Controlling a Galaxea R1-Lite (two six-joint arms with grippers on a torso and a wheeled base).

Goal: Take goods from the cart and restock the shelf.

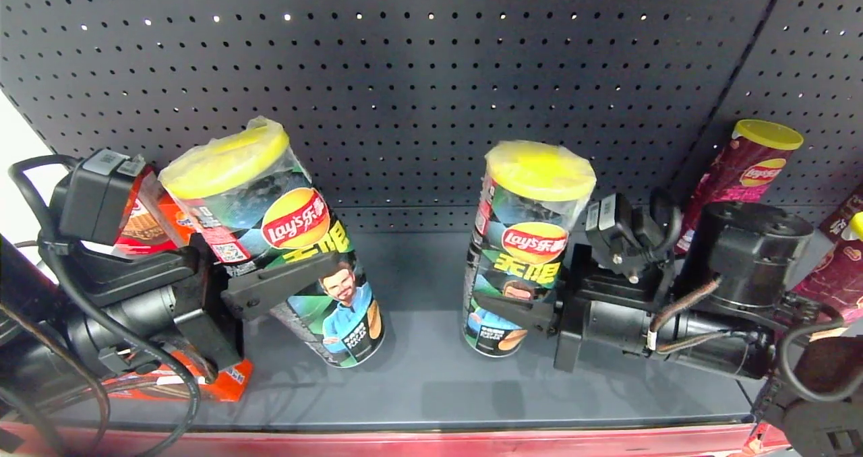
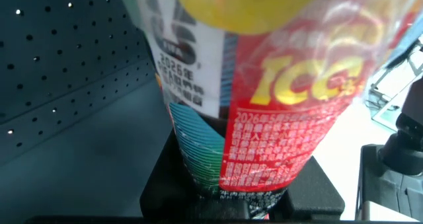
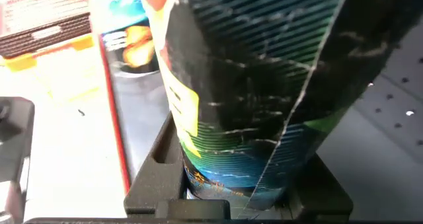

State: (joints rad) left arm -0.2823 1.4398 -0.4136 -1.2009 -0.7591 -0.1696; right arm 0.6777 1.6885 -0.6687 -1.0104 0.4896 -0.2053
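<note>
Left pincer (image 1: 296, 271), right pincer (image 1: 507, 294) around cans (image 1: 270, 201) (image 1: 532, 241)

Left gripper (image 1: 291, 283) clamped on tilted can (image 1: 296, 222), right gripper (image 1: 504, 303) on upright can (image 1: 532, 242), both arms low.

A dark perforated pegboard panel (image 1: 431, 73) spans the upper half of the head view. At lower left a red-orange snack box (image 1: 226, 383) lies flat, and another red box (image 1: 145, 224) shows above it at mid left. At upper right stands a maroon crisp can with a yellow lid (image 1: 738, 174). A second maroon can (image 1: 836, 268) sits at the right edge. A red strip (image 1: 431, 440) runs along the bottom.
</note>
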